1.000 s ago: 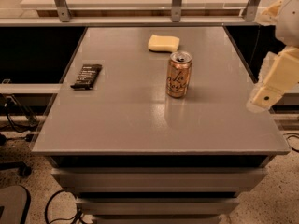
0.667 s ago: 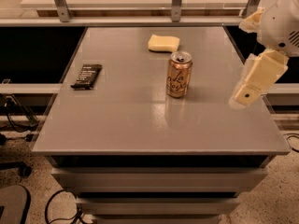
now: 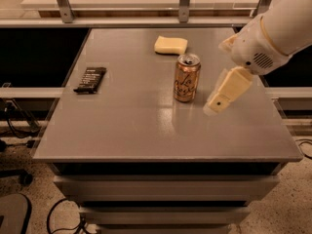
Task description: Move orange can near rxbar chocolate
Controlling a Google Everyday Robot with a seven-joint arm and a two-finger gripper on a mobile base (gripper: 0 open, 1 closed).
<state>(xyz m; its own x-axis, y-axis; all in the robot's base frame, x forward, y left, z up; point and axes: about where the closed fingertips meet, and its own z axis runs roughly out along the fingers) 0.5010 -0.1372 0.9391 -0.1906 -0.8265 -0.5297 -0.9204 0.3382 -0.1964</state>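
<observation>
**Arm posed beside the upright can**

Camera view: the arm (image 3: 278,28) is seen entering from the upper right, bent downward at the wrist; the gripper (image 3: 217,104) is angled down and leftward over the grey table (image 3: 146,130), just beside the orange can (image 3: 187,78) but apart from it; how far it is opened cannot be told, and nothing is seen held; the can is stood upright near the table's middle, well apart from the rxbar chocolate (image 3: 90,79), laid flat by the left edge; a yellow sponge (image 3: 171,45) is placed behind the can.
</observation>
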